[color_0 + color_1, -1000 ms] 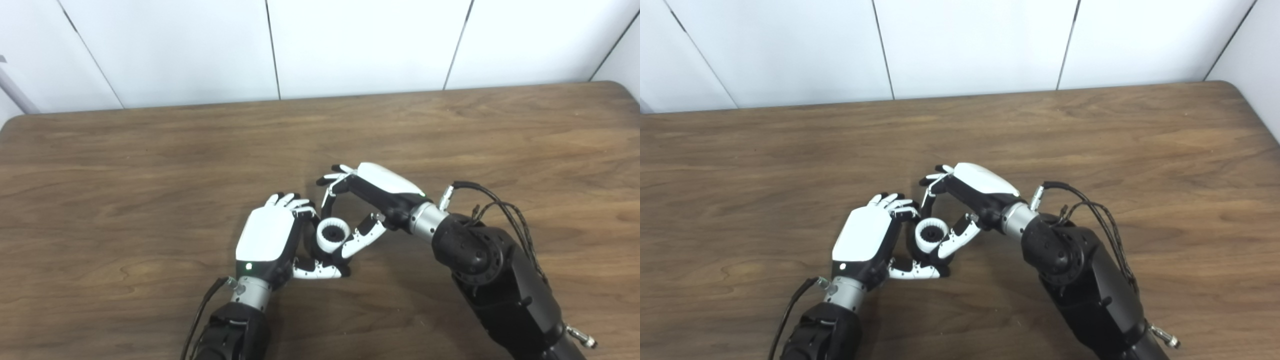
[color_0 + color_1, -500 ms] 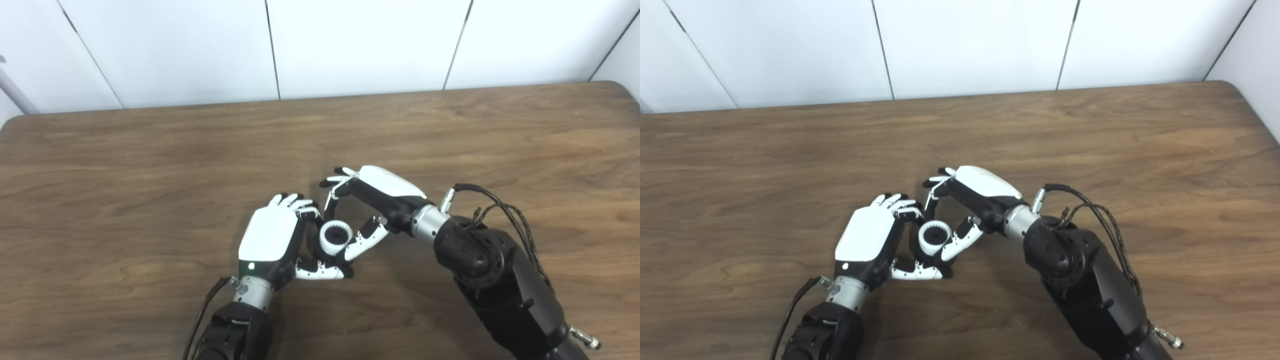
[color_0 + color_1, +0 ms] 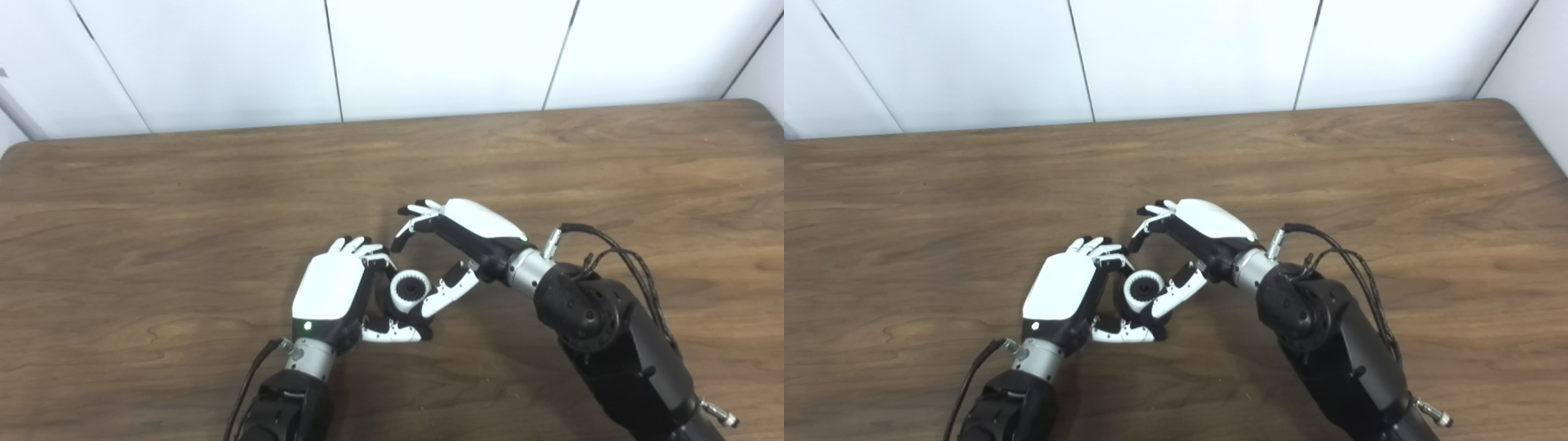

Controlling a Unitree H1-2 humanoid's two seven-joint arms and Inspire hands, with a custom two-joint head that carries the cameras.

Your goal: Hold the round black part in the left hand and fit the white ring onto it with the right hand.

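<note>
We see both arms come in from the bottom edge over the brown wood-grain counter, meeting near its middle. Our left hand lies low with its white back turned up and its wrist toward us; its fingers curl over the far side of the round black part while its thumb lies along the near side, so the hand is closed around that part and holds it just above or on the counter, which of the two we cannot tell. The white ring with the dark toothed centre sits on top of the round black part, its opening facing up toward the cameras, between the two hands. Our right arm reaches in at a slant from the lower right, forearm black, with cables looping off the wrist. Our right hand is tilted with its white back up and its palm facing the ring; its fingers are spread and arched above and beyond the ring, clear of it, while its thumb stretches down to the ring's right side, touching it or nearly so. That hand grips nothing.
</note>
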